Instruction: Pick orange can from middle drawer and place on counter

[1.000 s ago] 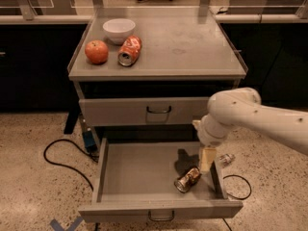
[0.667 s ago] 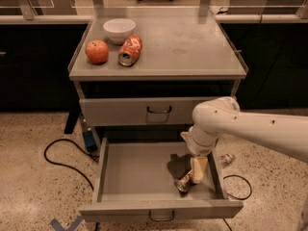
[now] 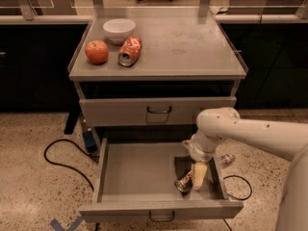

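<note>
The grey tabletop (image 3: 192, 42) fills the upper middle of the frame, its right half bare, which looks like the natural spot to set something down. Below it, at lower centre, the middle drawer (image 3: 139, 170) stands pulled fully out under the closed upper drawer front (image 3: 159, 110).

The white arm (image 3: 250, 134) reaches in from the right edge and bends down into the drawer's right end. The cream hand (image 3: 197, 177) hangs just beside the orange can (image 3: 184, 182). Whether the hand is spread or pinching the can I cannot tell.

On the tabletop's upper left sit a white bowl (image 3: 119, 30), an apple (image 3: 96, 51) and a red-and-white can (image 3: 130, 51) lying on its side.

The orange can lies tilted on the drawer floor, near the front right corner. A good grasp would probably take it across its body, not its ends. The lift should go straight up past the drawer wall and upper drawer front before swinging over the tabletop.
</note>
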`<move>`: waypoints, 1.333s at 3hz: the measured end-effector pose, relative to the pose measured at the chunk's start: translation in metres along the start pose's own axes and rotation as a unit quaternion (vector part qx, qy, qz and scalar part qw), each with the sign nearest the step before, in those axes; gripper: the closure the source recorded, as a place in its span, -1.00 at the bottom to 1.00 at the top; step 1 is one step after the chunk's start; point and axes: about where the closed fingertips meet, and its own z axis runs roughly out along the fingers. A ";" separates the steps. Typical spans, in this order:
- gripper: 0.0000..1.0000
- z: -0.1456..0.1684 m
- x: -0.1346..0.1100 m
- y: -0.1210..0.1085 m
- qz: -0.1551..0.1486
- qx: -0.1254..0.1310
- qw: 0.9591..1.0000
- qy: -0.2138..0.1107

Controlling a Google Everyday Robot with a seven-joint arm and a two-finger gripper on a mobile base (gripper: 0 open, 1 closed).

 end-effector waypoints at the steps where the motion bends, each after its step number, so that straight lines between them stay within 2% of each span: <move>1: -1.00 0.056 0.033 -0.001 0.038 -0.034 0.997 -0.051; 2: -1.00 0.127 0.048 0.012 0.055 -0.091 0.990 -0.093; 3: -1.00 0.127 0.048 0.012 0.055 -0.091 0.990 -0.093; 4: -0.63 0.127 0.048 0.012 0.055 -0.091 0.990 -0.093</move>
